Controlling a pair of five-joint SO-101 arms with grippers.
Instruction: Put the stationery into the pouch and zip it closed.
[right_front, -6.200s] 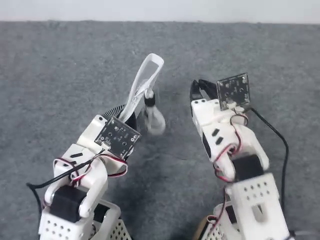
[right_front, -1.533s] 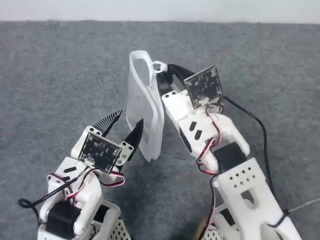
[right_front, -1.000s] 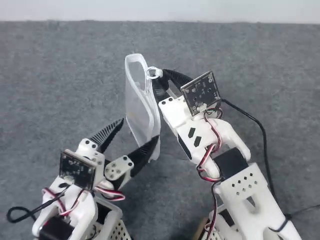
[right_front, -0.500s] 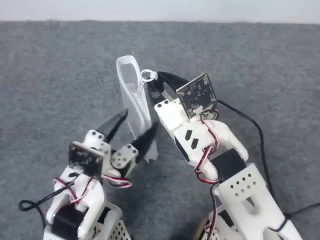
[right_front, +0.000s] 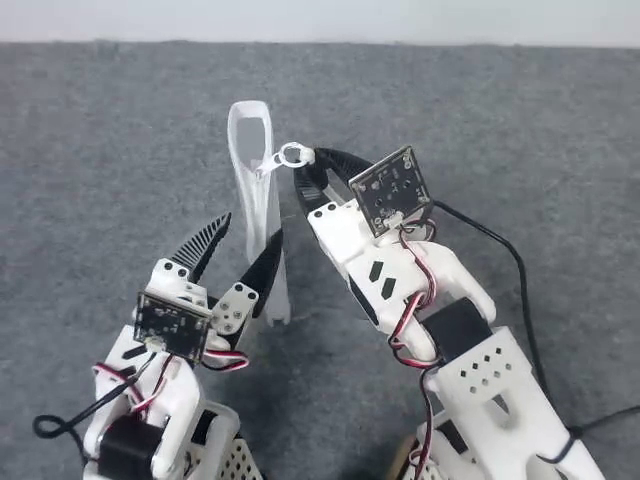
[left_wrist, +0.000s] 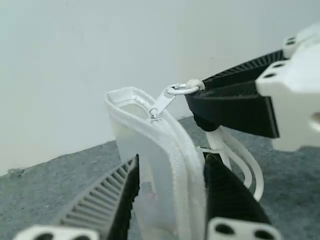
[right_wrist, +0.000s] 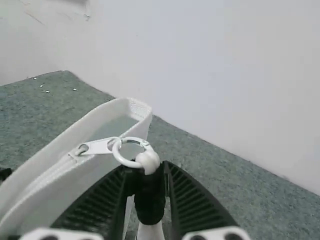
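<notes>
Above desk, right jaws clamp zip pull; left jaws, open, have moved astride pouch, likely bracing for final zipping.

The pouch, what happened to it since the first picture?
The right gripper came over and grabbed the zipper pull. The left gripper let go of the pouch, backed off, and now straddles it, open. The pouch turned edge-on. Its far end stayed unzipped.

Most likely a robotics lab or hobby test bench. Told by a grey felt mat as work surface, a bare white wall right behind the mat, and loose wires on the white printed right arm above the mat.
</notes>
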